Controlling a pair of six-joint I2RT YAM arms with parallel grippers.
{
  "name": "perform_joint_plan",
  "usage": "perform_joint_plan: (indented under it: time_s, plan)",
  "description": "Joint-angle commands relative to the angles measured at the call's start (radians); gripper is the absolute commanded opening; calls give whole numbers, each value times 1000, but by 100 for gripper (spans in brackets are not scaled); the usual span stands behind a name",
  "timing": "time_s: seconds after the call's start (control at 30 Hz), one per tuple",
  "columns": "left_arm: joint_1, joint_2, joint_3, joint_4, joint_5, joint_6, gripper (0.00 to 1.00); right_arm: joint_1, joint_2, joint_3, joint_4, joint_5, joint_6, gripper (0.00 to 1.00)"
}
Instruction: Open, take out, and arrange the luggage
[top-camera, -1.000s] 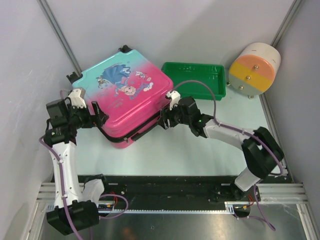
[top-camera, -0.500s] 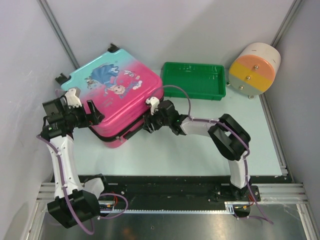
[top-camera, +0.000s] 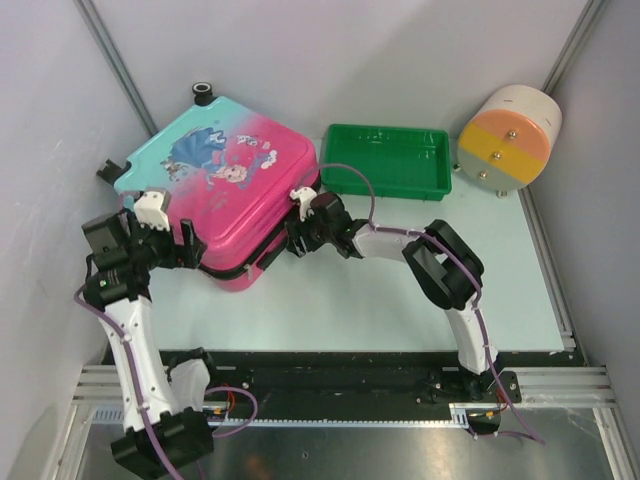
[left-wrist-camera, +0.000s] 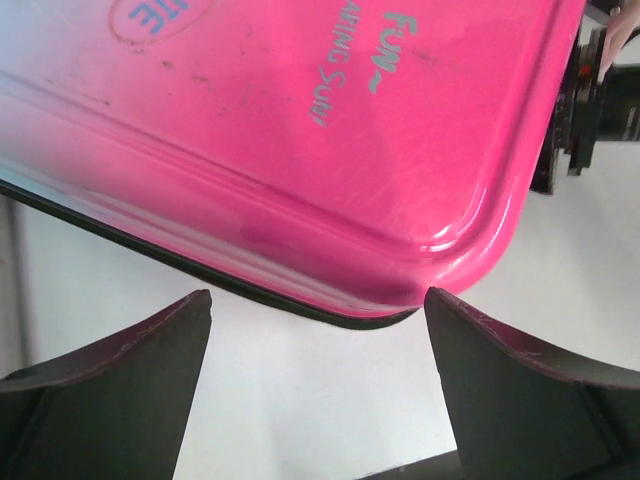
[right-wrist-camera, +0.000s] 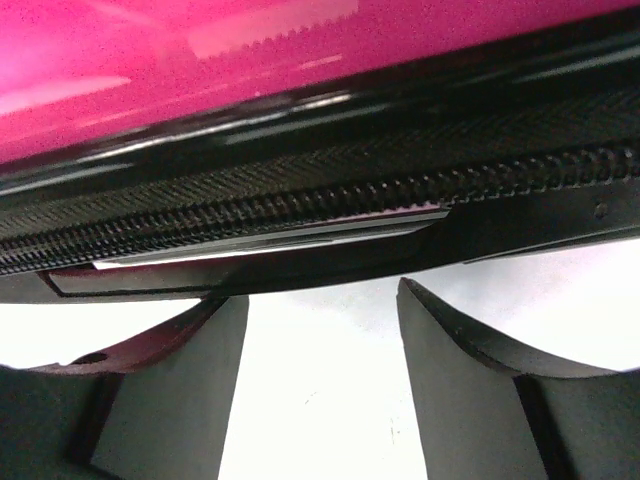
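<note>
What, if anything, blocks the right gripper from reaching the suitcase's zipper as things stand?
Probably the side handle: no, it doesn't look directly reachable. The right gripper has open jaws just short of the zipper along the suitcase edge, with the suitcase's black side handle between them.

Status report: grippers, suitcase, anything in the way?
Left gripper open at pink corner of suitcase. Right gripper open at zipper seam. Suitcase closed. Green tray close beside it.

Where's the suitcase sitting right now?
Top view: the luggage lies far left on the table, beside the green tray, the left tool and right tool at its near edge.
</note>
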Motion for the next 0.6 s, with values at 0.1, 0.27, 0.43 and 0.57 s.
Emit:
perform_joint_plan:
  time_s: [0.1, 0.27, 0.43, 0.57]
  plan:
    - [3, -24, 21, -89, -16, 260, 91, -19, -97, 45, 272, -29, 17, 66]
    - [-17, -21, 3, -94, 34, 248, 91, -76, -4, 148, 342, 19, 15, 65]
    - [-65, -27, -34, -96, -12, 300, 89, -105, 102, 272, 385, 19, -38, 64]
    - [-141, -38, -92, -96, -73, 403, 88, -114, 117, 292, 462, 54, -66, 63]
